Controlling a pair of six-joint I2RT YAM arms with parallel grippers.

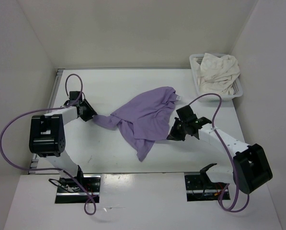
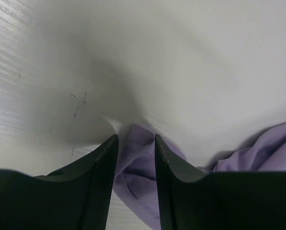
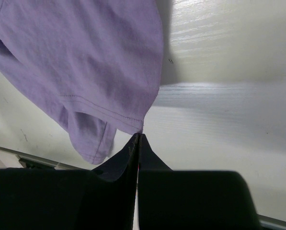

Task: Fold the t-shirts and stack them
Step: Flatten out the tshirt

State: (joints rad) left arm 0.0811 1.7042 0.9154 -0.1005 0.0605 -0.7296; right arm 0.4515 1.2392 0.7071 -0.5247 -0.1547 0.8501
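A lavender t-shirt (image 1: 145, 115) lies crumpled and stretched across the middle of the table. One twisted end of it reaches left to my left gripper (image 1: 91, 116). In the left wrist view that gripper (image 2: 136, 139) stands open, low over the table, with a fold of the lavender shirt (image 2: 138, 167) lying between its fingers. My right gripper (image 1: 174, 132) is at the shirt's right edge. In the right wrist view it (image 3: 139, 136) is shut, pinching the hem corner of the lavender shirt (image 3: 85, 57). A cream t-shirt (image 1: 219, 72) is bundled in the basket.
A white mesh basket (image 1: 195, 60) stands at the back right corner of the table. White walls close in the table at the back and both sides. Purple cables loop from both arms near the front edge.
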